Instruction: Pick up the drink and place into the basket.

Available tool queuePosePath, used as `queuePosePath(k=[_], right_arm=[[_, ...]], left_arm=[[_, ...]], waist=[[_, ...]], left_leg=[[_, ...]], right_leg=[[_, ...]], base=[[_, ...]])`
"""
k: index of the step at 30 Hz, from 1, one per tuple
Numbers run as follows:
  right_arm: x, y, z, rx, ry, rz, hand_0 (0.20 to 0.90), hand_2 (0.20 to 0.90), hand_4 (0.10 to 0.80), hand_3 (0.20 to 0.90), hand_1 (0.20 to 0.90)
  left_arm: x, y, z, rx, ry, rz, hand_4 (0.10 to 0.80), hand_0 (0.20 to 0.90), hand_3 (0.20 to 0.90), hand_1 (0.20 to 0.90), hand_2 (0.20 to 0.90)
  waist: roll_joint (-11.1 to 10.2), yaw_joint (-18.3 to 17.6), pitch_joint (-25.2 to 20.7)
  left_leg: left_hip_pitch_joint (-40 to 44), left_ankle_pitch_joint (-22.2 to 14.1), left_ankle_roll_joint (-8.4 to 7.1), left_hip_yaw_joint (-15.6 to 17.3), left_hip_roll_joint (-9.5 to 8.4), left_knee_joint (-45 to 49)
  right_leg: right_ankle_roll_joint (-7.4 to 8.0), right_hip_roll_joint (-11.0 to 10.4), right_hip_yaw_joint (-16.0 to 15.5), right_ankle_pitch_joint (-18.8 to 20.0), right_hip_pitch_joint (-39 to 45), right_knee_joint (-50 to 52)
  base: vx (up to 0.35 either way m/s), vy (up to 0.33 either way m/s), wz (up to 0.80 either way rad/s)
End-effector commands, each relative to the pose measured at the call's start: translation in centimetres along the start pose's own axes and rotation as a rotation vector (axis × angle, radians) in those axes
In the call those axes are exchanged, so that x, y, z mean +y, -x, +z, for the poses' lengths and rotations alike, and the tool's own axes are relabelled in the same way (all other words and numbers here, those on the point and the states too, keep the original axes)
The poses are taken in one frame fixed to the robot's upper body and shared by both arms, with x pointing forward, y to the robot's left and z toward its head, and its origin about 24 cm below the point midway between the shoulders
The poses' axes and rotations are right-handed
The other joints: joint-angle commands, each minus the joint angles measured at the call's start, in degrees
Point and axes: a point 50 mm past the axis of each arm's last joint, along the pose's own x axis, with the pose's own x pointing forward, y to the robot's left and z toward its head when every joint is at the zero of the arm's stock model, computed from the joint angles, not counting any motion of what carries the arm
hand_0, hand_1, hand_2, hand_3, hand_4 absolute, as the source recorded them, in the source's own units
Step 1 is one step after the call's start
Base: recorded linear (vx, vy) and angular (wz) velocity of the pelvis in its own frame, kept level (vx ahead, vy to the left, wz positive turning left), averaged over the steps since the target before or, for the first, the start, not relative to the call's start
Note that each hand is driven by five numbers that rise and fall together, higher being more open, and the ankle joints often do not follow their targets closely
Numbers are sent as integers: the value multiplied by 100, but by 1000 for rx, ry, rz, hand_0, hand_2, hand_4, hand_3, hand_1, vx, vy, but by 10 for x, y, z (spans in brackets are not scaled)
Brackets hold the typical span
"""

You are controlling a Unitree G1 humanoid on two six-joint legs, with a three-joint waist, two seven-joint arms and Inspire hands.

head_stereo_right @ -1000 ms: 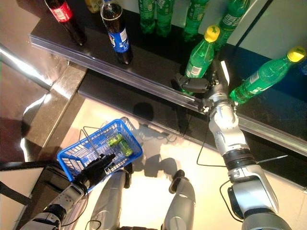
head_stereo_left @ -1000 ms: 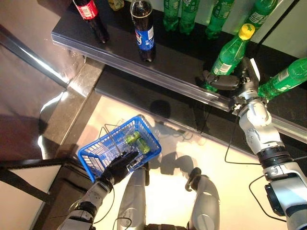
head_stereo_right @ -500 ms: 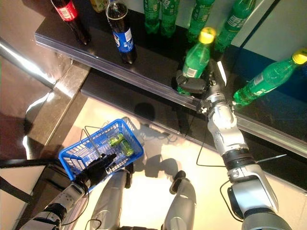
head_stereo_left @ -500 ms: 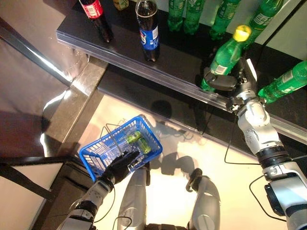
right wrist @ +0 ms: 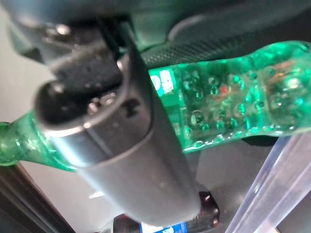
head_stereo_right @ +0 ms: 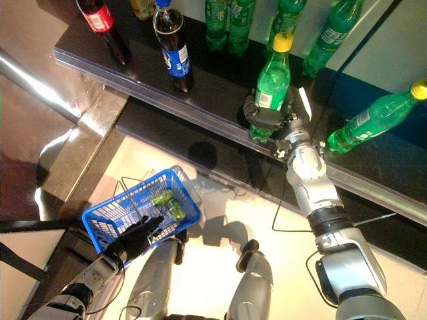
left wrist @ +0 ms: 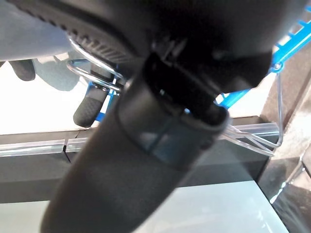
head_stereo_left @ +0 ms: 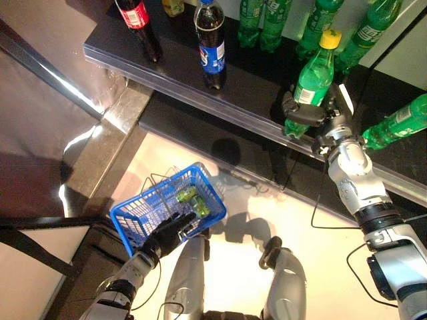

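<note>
Setting: a dark shelf (head_stereo_left: 253,87) with a clear front rail, stocked with standing bottles, above a pale floor. Item, task's own: one green bottle (head_stereo_left: 311,80) with a yellow cap, clasped low on its body by our right hand (head_stereo_left: 313,119), fingers curled round it; its long axis runs nearly upright, cap up and away from the hand, base just over the shelf's front edge. Item: blue basket (head_stereo_left: 143,213), well apart from that hand, down and across toward our left side, held at its near rim by our left hand (head_stereo_left: 167,233), fingers folded over the wire. It already contains two small green cans (head_stereo_left: 192,199). Judgement: the right hand is the only one near the bottle; we reckon the carry must run down and leftward to the basket's open top.
</note>
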Motion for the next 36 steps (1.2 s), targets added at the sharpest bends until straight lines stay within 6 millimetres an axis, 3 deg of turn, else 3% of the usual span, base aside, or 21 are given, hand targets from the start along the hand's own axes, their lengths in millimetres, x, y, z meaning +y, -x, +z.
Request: queuePosePath(k=[1, 9, 19, 36], right_arm=[[13, -2, 94, -448, -24, 88, 300, 300, 100, 200, 300], [28, 27, 76, -430, -57, 195, 300, 300, 100, 200, 300], [40, 51, 52, -355, -88, 249, 300, 300, 100, 200, 300], [52, 65, 34, -310, -128, 284, 300, 300, 100, 200, 300]], left_arm=[[8, 17, -33, 85, -18, -77, 100, 300, 200, 300, 300], [18, 28, -44, 78, -1, -35, 100, 300, 200, 300, 300], [14, 30, -44, 32, 40, -74, 100, 300, 200, 300, 300], [-20, 25, -26, -95, 66, -330, 100, 300, 200, 300, 300]], waist=[[-24, 88, -770], [-150, 48, -1491], [-208, 81, -2310], [-203, 348, -2663]], left_leg=[[940, 372, 112, 35, 100, -1104], [1927, 777, -31, 364, 126, -2437], [2486, 840, -128, 541, 177, -2938], [2650, 838, -150, 354, 244, -3019]], right_leg=[[201, 38, 148, 982, 59, -794], [260, 441, -76, 1206, 1378, -2217], [164, 639, -276, 1187, 2237, -2942], [55, 838, -480, 1078, 2688, -3180]], base=[[47, -22, -1], [93, -31, 8], [74, -11, 19], [4, -16, 12]])
